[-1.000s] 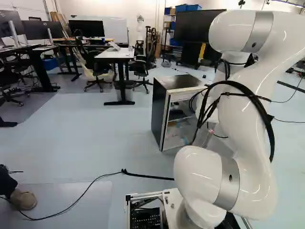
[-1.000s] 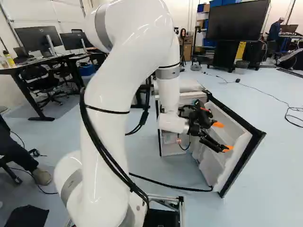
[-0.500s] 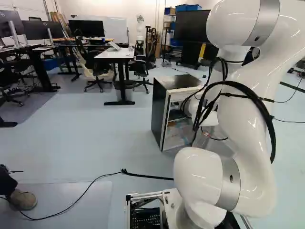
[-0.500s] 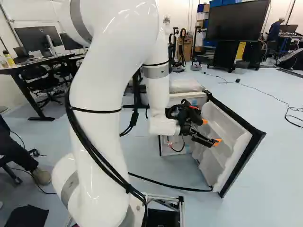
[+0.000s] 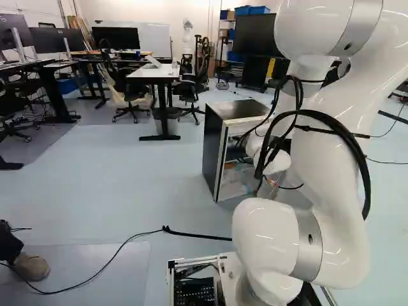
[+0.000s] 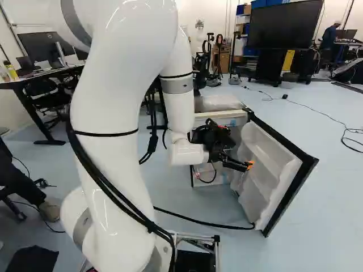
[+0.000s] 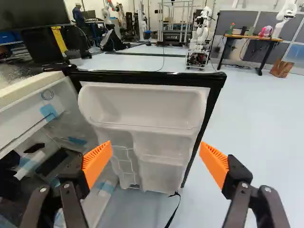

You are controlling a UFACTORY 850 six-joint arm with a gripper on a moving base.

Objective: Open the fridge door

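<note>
Fridge door, right base view: it stands open between 3 and 4 o'clock, upright, its white inner face exposed within a black border. The fridge stands upright on the floor, just off the middle of the left base view towards 3 o'clock. A clear wrapped bundle lies on its top.

The arm rises at 9 o'clock in the right base view and at 3 o'clock in the left. Its claw, at 3 o'clock in the right, points towards the door's inner face.

Wrist view, 12 o'clock being straight ahead of the claw: the two fingers are spread wide, orange pads apart. The door faces them at 12 o'clock, its moulded bins seen through and beyond the gap; whether either finger touches it cannot be told. The fridge interior, with patches of blue tape, lies at 9 o'clock. A black strap hangs by the door's lower edge. Another robot stands far beyond the door, between 12 and 1 o'clock.

Surroundings: a large screen between 1 and 2 o'clock, right base view; a white desk at 11 o'clock, left base view.
</note>
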